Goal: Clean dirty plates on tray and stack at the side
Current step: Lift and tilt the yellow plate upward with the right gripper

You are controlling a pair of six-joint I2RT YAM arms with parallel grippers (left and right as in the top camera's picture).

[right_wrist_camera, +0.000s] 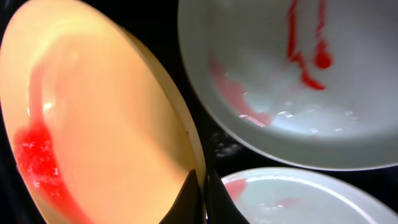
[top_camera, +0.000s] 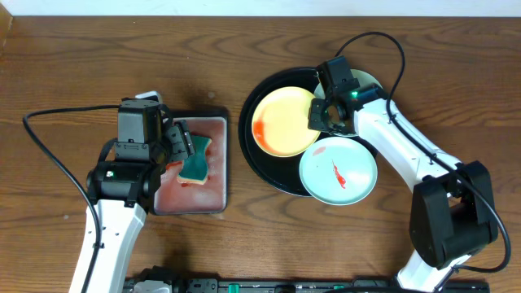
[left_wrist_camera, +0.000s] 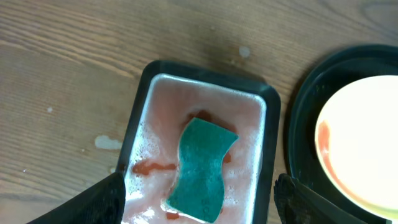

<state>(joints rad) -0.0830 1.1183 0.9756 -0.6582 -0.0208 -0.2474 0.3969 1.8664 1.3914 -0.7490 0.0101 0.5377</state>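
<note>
The pale yellow plate (top_camera: 285, 122) with a red sauce smear at its left is held up above the round black tray (top_camera: 252, 155). My right gripper (top_camera: 323, 114) is shut on the yellow plate's right rim (right_wrist_camera: 186, 137). A mint-white plate (top_camera: 338, 171) with a red streak lies at the tray's front right, also in the right wrist view (right_wrist_camera: 292, 81). A second mint-white plate (right_wrist_camera: 311, 199) lies behind the gripper, mostly hidden overhead. My left gripper (left_wrist_camera: 199, 208) is open above a teal sponge (left_wrist_camera: 202, 168).
The sponge (top_camera: 195, 159) lies in a small rectangular black-rimmed tray (top_camera: 218, 122) of pinkish soapy water, left of the round tray. Bare wooden table surrounds both. Cables run from both arms.
</note>
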